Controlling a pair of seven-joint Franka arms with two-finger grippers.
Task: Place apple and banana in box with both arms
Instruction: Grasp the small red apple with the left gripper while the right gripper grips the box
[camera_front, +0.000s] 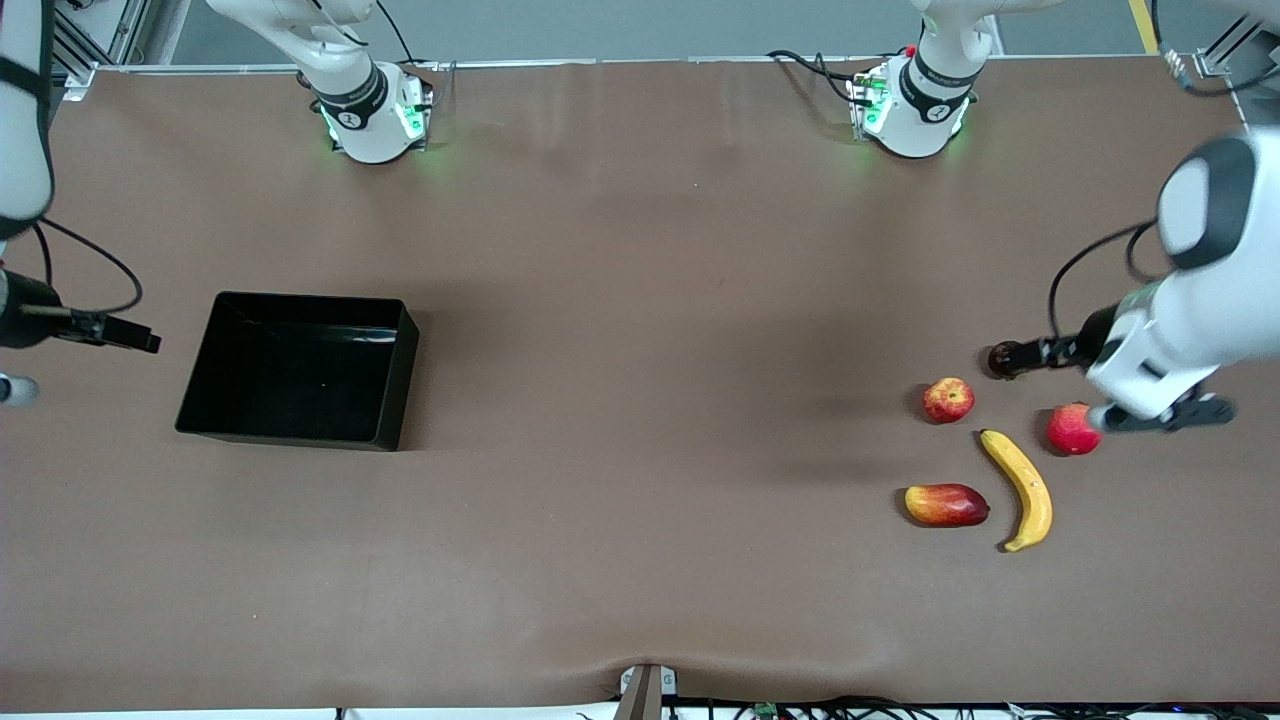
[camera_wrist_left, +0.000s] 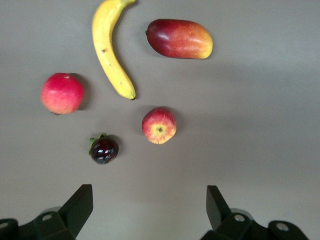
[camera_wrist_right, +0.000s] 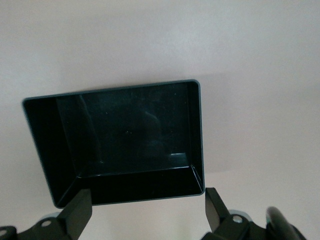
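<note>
Hidden or cut off: right gripper (camera_wrist_right: 145, 212) seen only as two fingertips in its own wrist view, spread wide, nothing between; in the front view that arm is cropped at the frame edge at its end of the table, gripper visible there. Left gripper (camera_wrist_left: 150, 207) likewise two fingertips spread wide in its wrist view, holding nothing; in the front view partly masked by the white wrist housing, up in the air over the table just beside the larger round red fruit (camera_front: 1072, 429). Small dark round fruit (camera_wrist_left: 104, 149) with green calyx, partly covered by the left gripper's fingers in the front view; kind not discernible.

Counts: one box (camera_front: 392, 385), black, nothing in it, toward the right arm's end. Five fruits, all on the table toward the left arm's end, none touching. One apple (camera_front: 948, 400), farther from the front camera than the banana (camera_front: 1022, 488). One banana, dark tip pointing toward the apple. One oblong red-and-yellow fruit (camera_front: 946, 505) beside the banana. Box well apart from every fruit.
</note>
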